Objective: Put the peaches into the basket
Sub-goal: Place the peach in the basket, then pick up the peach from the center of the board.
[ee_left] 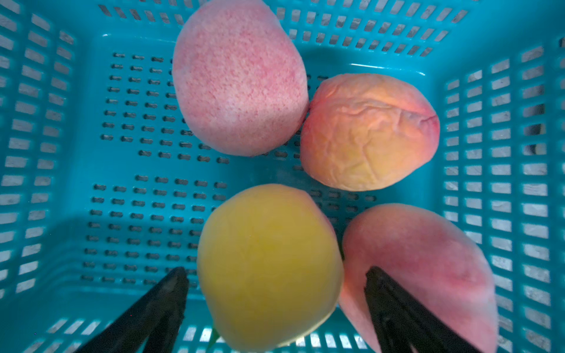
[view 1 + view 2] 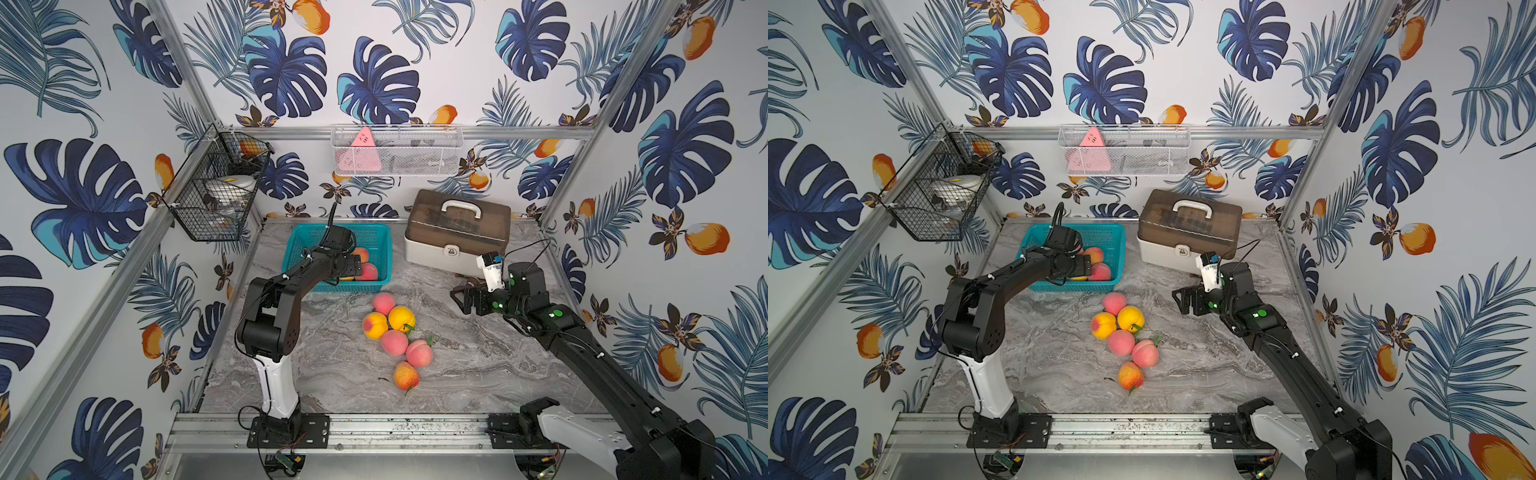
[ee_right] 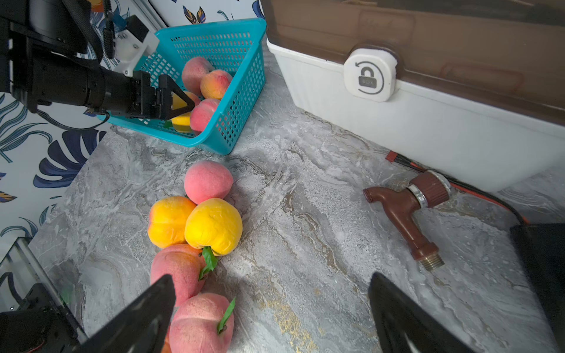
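Observation:
The teal basket (image 2: pixel 376 239) (image 2: pixel 1113 249) stands at the back left of the marble table. My left gripper (image 1: pixel 275 272) (image 3: pixel 186 105) hangs open inside it. A yellow peach (image 1: pixel 269 266) lies between its fingers (image 1: pixel 171 293), with a gap on each side. A speckled pink peach (image 1: pixel 238 79), a wrinkled orange one (image 1: pixel 370 131) and another pink one (image 1: pixel 428 262) also lie on the basket floor (image 1: pixel 137 198). Several more peaches (image 2: pixel 395 336) (image 2: pixel 1121 336) (image 3: pixel 211 226) lie clustered mid-table. My right gripper (image 2: pixel 459 301) (image 3: pixel 270 276) is open and empty, to the right of that cluster.
A white toolbox with a brown lid (image 2: pixel 457 228) stands at the back right. A brown tap (image 3: pixel 406 211) and a red-black cable (image 3: pixel 458 186) lie in front of it. A black wire basket (image 2: pixel 216 195) and a white mesh basket (image 2: pixel 395 149) hang on the walls.

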Robot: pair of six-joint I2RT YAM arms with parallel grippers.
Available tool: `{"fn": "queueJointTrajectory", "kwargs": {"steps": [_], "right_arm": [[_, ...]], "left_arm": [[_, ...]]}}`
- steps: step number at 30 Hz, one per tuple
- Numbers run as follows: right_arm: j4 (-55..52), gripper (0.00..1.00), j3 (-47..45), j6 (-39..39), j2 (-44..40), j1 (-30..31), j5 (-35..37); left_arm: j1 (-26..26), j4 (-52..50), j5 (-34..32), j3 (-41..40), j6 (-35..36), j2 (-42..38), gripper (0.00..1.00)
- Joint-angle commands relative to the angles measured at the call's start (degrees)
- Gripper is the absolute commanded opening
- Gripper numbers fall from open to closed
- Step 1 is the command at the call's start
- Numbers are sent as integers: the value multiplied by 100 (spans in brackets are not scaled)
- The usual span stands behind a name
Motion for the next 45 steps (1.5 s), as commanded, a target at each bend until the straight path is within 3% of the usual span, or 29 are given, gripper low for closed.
{"fn": "queueJointTrajectory", "kwargs": {"steps": [1,3,19,35,45], "right_arm": [[-168,100,13,-77,-94,-2,-38],[-187,100,-48,-59,-129,-5,-63],[-596,100,-154,167,-326,86,-341],[-449,100,-562,641,-543,1731,435],[-39,100,-902,802,-346,2196,495]], "left_arm": [[-13,-70,69,-9,-11,-156,95],[-43,-87,70,-43,11,-285,99],[-435,-224,379,-572,-16,-1618,99],[-1537,-629,700,-1336,-46,-2994,99],[-2360,-975,910,-1842,-332,-3720,99]]}}
